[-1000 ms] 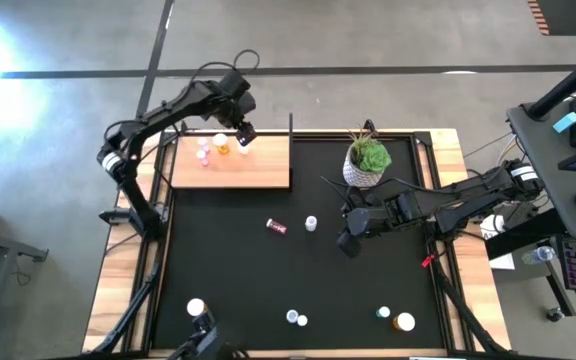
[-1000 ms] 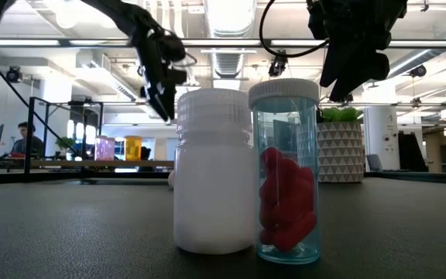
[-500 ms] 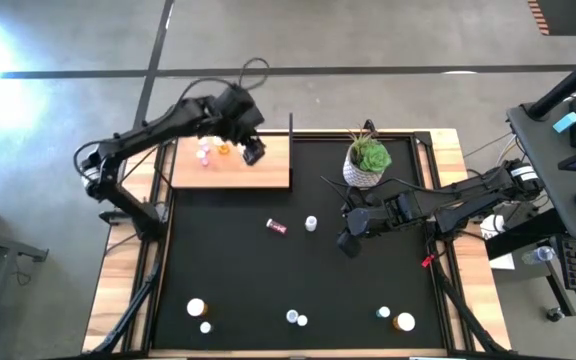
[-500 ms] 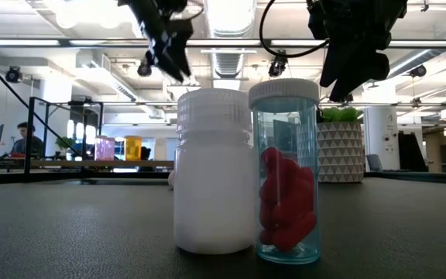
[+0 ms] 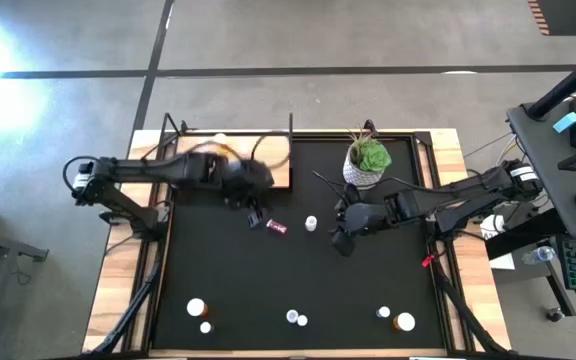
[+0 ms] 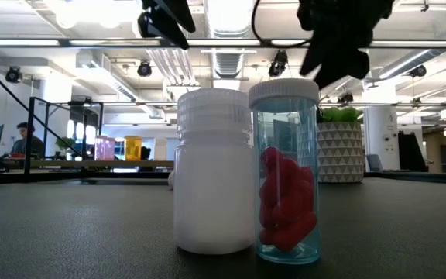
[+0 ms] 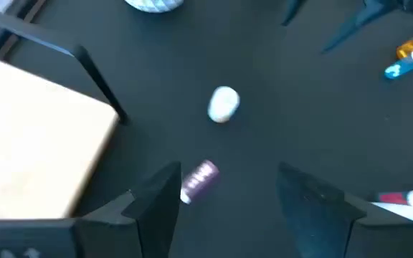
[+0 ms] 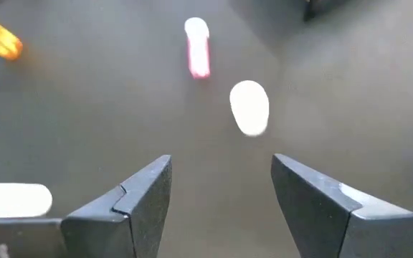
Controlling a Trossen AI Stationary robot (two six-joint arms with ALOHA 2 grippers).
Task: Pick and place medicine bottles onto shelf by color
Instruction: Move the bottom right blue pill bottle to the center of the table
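A pink medicine bottle (image 5: 276, 227) lies on its side at the middle of the black mat, with a white one (image 5: 311, 222) just right of it. My left gripper (image 5: 255, 217) hovers open next to the pink bottle (image 7: 199, 179), which shows between its fingers and untouched in the left wrist view. My right gripper (image 5: 340, 240) hovers open right of the white bottle (image 8: 249, 107). The wooden shelf (image 5: 278, 172) lies at the far left, mostly hidden by my left arm. A pink bottle (image 6: 104, 149) and an orange bottle (image 6: 132, 147) stand on it.
A potted plant (image 5: 368, 160) stands at the far right of the mat. Several bottles stand along the near edge, among them a white one (image 6: 214, 170) and a clear one with red capsules (image 6: 285, 170). The mat's centre between them and the grippers is bare.
My left gripper has swung from above the shelf toward the table's near and right side, out over the mat to the lying pink bottle, staying open. My right gripper has tipped a little in place. No bottle has moved.
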